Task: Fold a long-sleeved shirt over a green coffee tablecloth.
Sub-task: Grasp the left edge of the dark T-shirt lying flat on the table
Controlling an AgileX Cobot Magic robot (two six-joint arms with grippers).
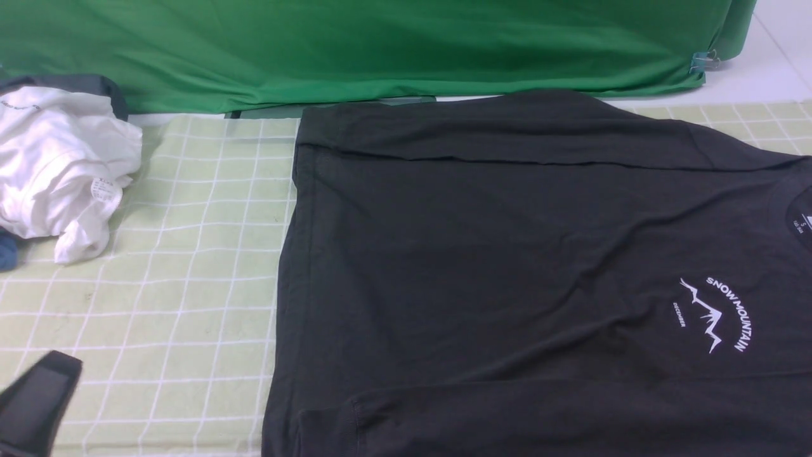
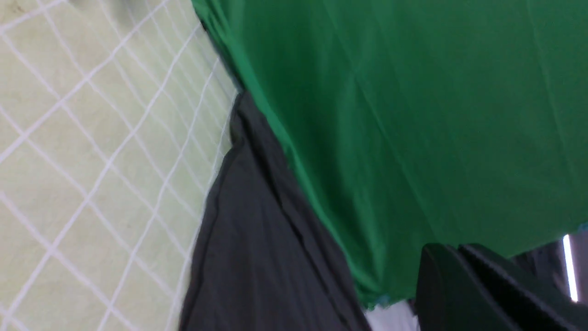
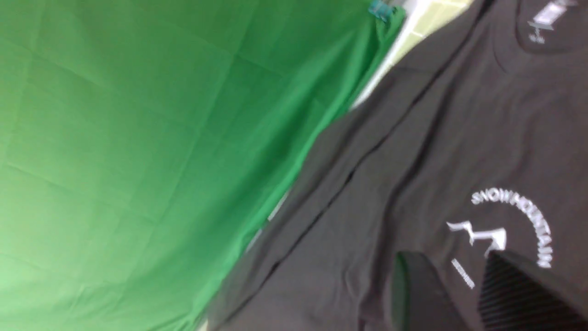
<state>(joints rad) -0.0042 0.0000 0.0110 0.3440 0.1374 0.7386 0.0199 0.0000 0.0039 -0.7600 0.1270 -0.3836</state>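
Pale yellowish-green with thin white grid lines, the green coffee tablecloth point(image 1: 190, 266) covered the work surface. Behind it draped a plain bright green fabric sheet point(image 1: 380, 44). The long-sleeved shirt point(image 1: 507, 254) lay spread flat on the tablecloth's middle and right. It was charcoal-black, its collar toward the robot's right and its far edge reaching the sheet's lower edge. A crumpled white garment point(image 1: 63, 165) sat at the cloth's far left, well apart from the shirt. The left gripper point(image 2: 452, 253) had its jaws pressed together on nothing. The right gripper point(image 3: 448, 262) hung short of the shirt's chest, jaws apart with nothing between them, near the white "SNOW MOUNTAIN" print point(image 1: 717, 314). A small clip point(image 1: 701, 61) pinched the sheet's right corner.
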